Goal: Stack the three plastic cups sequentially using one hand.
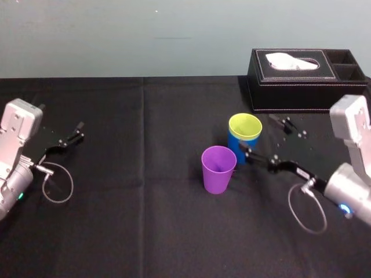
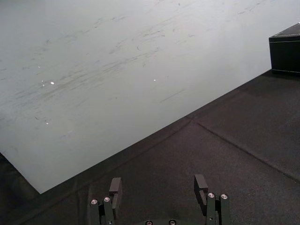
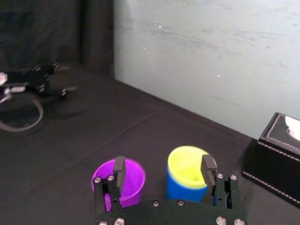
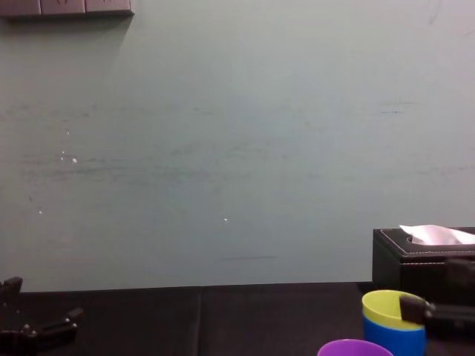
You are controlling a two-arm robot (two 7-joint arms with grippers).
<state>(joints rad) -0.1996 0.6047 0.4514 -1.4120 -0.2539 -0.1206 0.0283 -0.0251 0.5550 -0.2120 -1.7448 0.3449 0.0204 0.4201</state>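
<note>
Our right gripper [image 1: 265,139] gapes empty beside the yellow-green plastic cup [image 1: 244,127] nested in the blue plastic cup [image 1: 233,146], with the purple plastic cup [image 1: 218,169] close by and the black tissue box [image 1: 301,78] behind; our left gripper [image 1: 74,136] sits parked, open.

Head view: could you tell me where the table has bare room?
Free: the cloth between the left gripper and the purple cup, and the strip before that cup. Crowded: around the right gripper, yellow cup nested in blue cup, and tissue box.
</note>
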